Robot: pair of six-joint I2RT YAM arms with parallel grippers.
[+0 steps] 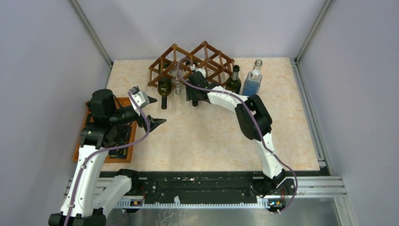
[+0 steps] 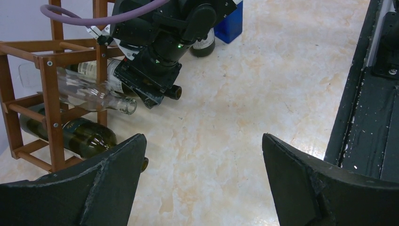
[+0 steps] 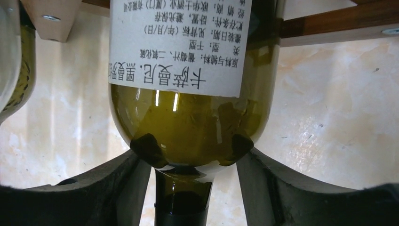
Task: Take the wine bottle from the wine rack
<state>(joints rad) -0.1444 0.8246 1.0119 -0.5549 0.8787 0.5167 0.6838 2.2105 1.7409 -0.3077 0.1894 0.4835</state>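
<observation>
Green glass wine bottle (image 3: 188, 117) lies in the wooden wine rack (image 2: 51, 108) at the far side of the table (image 1: 211, 136), neck pointing near. Around that neck the right gripper (image 3: 192, 146) sits with fingers apart, not clamped. Over the left of the table, the left gripper (image 2: 203, 141) hangs spread wide.

Desk (image 1: 211, 141): beige marbled top. Wine rack (image 1: 188, 53) at far edge. Dark green bottle (image 1: 233, 81) and blue bottle (image 1: 252, 82) upright just right of it. Orange-brown tray (image 1: 79, 149) at left edge.
</observation>
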